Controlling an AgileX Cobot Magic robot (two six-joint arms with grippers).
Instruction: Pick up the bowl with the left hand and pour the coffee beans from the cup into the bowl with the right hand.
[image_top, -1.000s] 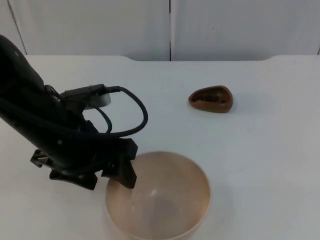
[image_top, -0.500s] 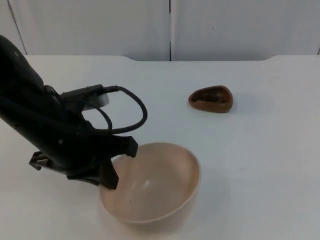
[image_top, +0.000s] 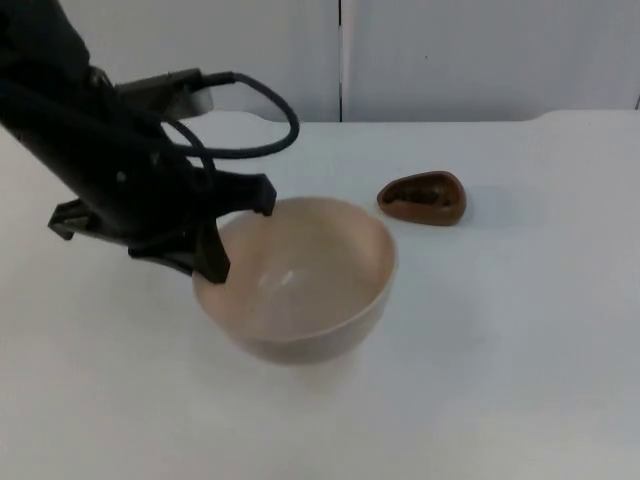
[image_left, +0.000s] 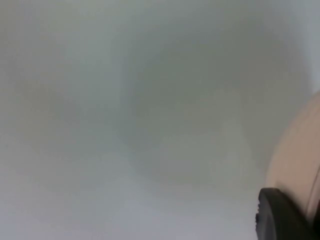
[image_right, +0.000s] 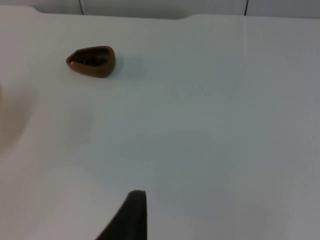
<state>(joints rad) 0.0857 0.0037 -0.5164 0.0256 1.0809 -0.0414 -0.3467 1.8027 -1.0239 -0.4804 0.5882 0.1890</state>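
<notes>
My left pincer (image_top: 215, 235) is pinching the near-left rim of the one bowl (image_top: 300, 280), a smooth beige round thing, tilted and lifted off the white desk (image_top: 520, 330). One glossy brown teardrop cup (image_top: 422, 198) sits well apart. Can't tell on my right pincer (image_right: 131, 215); that arm's waiting.

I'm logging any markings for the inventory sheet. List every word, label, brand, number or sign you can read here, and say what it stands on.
None: no readable text, number or sign appears anywhere.
The beige bowl, held at its rim by the left claw, is plain inside and out.
The brown cup, with dark contents, carries no label.
The white table and grey partition wall are bare of markings.
The right claw waits over the table.
</notes>
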